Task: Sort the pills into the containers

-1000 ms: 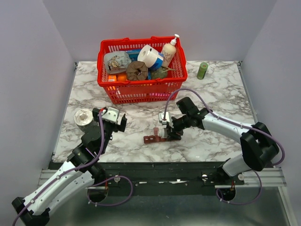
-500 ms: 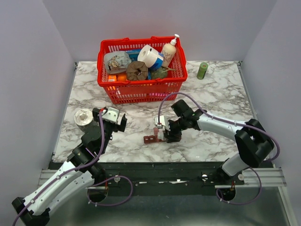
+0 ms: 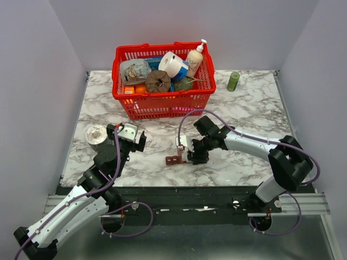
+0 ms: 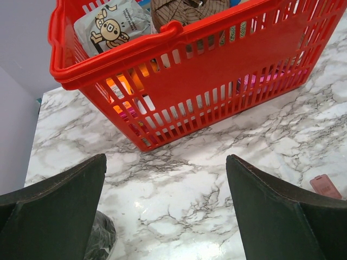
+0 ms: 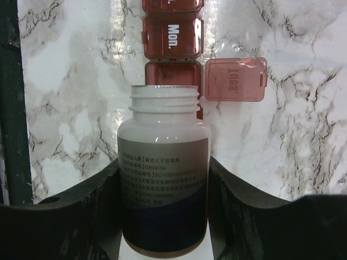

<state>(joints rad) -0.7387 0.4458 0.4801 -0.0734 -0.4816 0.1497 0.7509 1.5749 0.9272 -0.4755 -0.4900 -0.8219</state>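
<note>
The containers (image 5: 171,40) are a dark red-brown strip of lidded compartments on the marble, with the "Mon." lid closed and the "Tues" lid (image 5: 235,79) flipped open. My right gripper (image 5: 164,173) is shut on an uncapped white pill bottle (image 5: 164,162), whose open mouth points at the open compartment. From above, the bottle (image 3: 181,145) lies tilted over the strip (image 3: 173,160). The pills are out of view. My left gripper (image 4: 165,162) hovers open and empty over bare marble in front of the basket.
A red mesh basket (image 3: 162,105) full of items stands at the back centre. A crumpled foil-wrapped round thing (image 3: 96,134) sits by my left gripper (image 3: 132,136). A green cylinder (image 3: 233,81) stands at the back right.
My right arm has moved down a little with the bottle, turning it slightly. The left arm has not moved.
</note>
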